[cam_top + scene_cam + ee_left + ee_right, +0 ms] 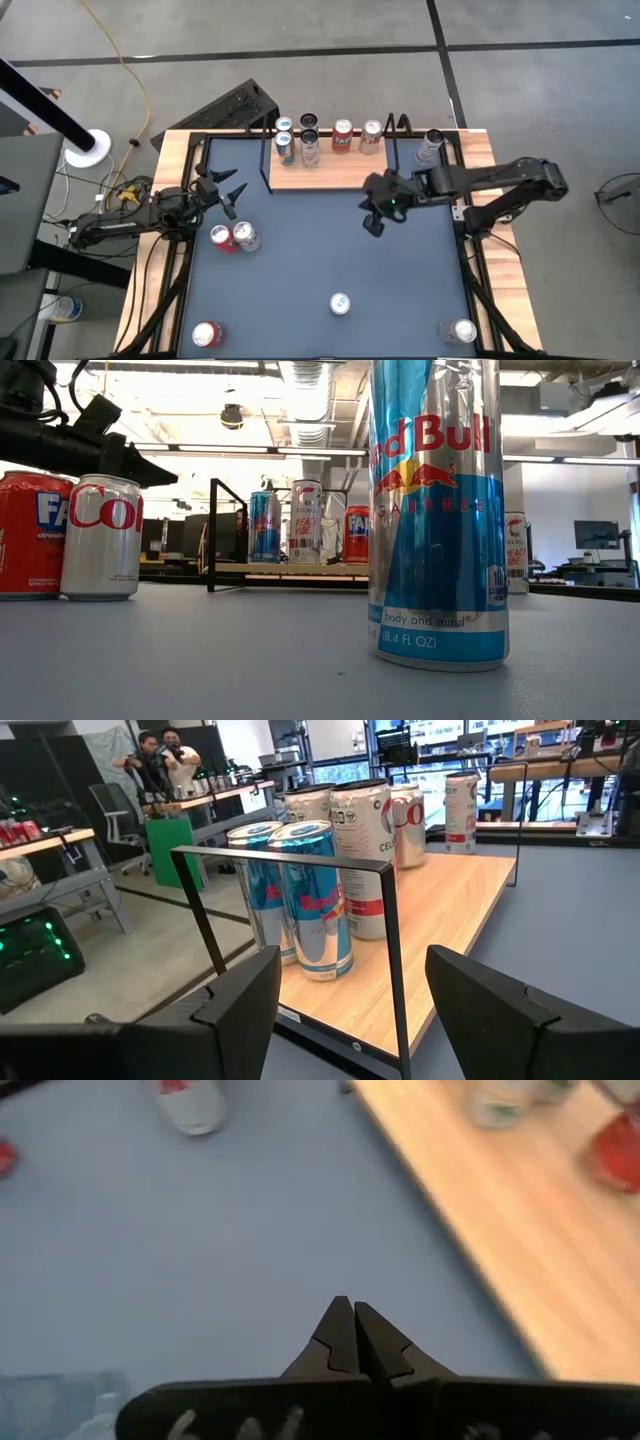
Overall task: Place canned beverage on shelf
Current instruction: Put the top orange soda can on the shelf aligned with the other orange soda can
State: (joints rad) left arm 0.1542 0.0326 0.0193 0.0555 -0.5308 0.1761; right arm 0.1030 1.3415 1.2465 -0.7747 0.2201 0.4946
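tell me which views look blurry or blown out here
Right wrist view: the shelf and cans are smeared soft, while the shut right gripper stays crisp. Low view: ceiling lights glare white behind the close Red Bull can. Left wrist view: bright windows, but the cans on the shelf read sharp.

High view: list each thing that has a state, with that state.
shelf: six cans standing along its back, front bare.
left gripper: open, empty, beside the shelf's left end.
right gripper: shut, empty, over the tabletop.
Fanta can: upright, touching the Coke can.
Red Bull can: upright, alone.
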